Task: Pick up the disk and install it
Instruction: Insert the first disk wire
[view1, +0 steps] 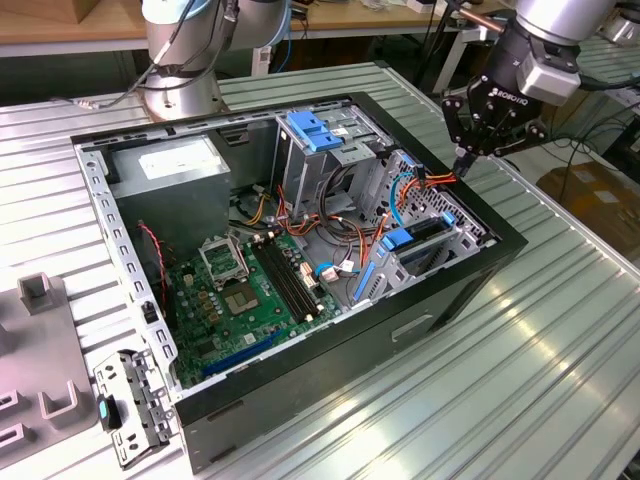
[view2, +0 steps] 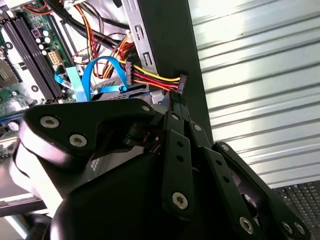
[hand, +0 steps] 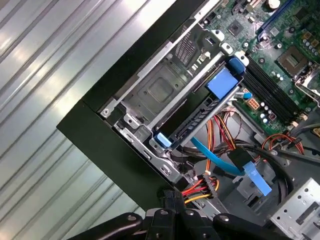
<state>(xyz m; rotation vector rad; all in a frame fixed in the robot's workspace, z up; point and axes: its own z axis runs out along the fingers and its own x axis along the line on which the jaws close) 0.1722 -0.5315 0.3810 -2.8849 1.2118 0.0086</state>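
Gripper, second wrist view: my gripper (view2: 176, 104) is nearest, fingers pinched together beside the black connector (view2: 182, 82) of a red, yellow and orange wire bundle, at the case (view2: 165, 45) wall.
Disk, first wrist view: the disk (hand: 192, 125) sits slotted in the drive cage (hand: 155, 92) inside the case, near the connector.
Position, exterior view: my gripper hangs over the case rim.

Ribbed metal table (view1: 560, 330) carried open computer case (view1: 440, 300) at centre; grey moulded fixture (view1: 40, 360) and detached metal bracket (view1: 130, 405) lay beside case, exterior view's left.
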